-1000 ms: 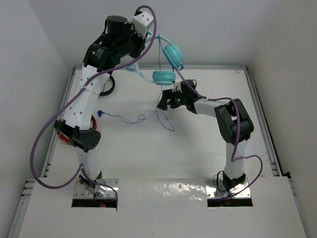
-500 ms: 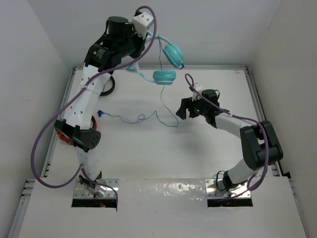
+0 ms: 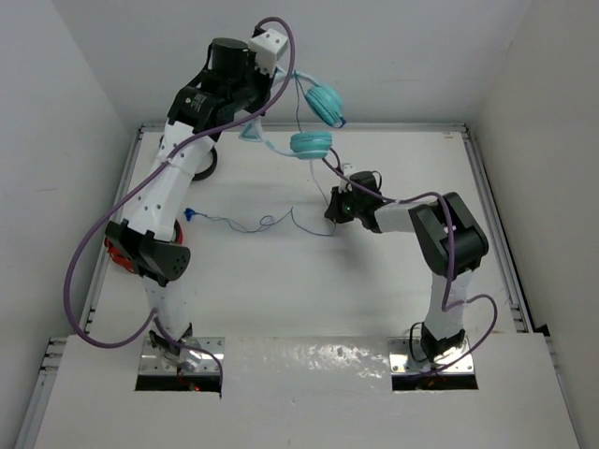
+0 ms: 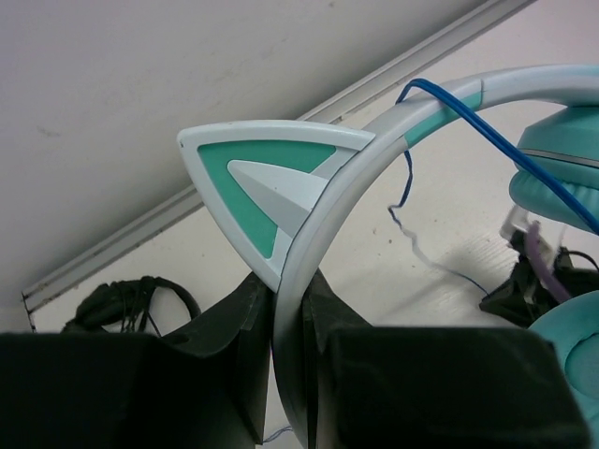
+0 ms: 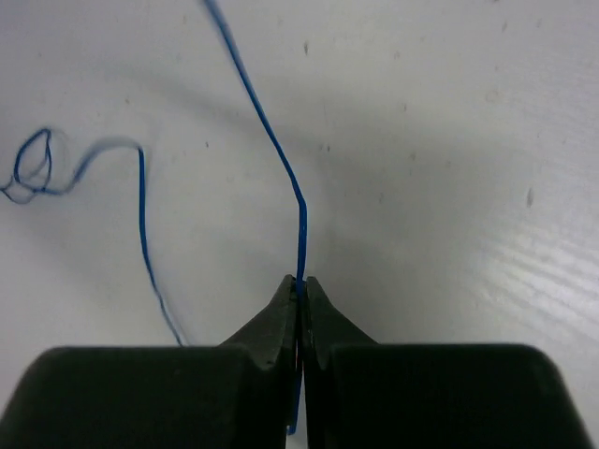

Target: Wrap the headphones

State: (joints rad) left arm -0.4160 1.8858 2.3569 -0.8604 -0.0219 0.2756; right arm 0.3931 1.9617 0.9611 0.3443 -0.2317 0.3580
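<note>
Over the far edge of the white tabletop [image 3: 393, 271] the left arm stands raised, the left end effector [image 4: 292, 304] clenched on the headband of the headphones [image 3: 311, 142], which hang in the air. The right arm stretches low, the right end effector [image 5: 298, 292] pinching the cable [image 5: 271, 140], seemingly just above the tabletop.

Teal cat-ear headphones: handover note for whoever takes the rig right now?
Left hand: shut on the pale headband of the teal cat-ear headphones, held up at the far side of the white table.
Right hand: shut on the thin blue cable, close over the table.
Done: the cable crosses the headband once, going by the left wrist view.
To do: most of the cable lies slack on the table, ending at the blue plug; wind it on.
</note>
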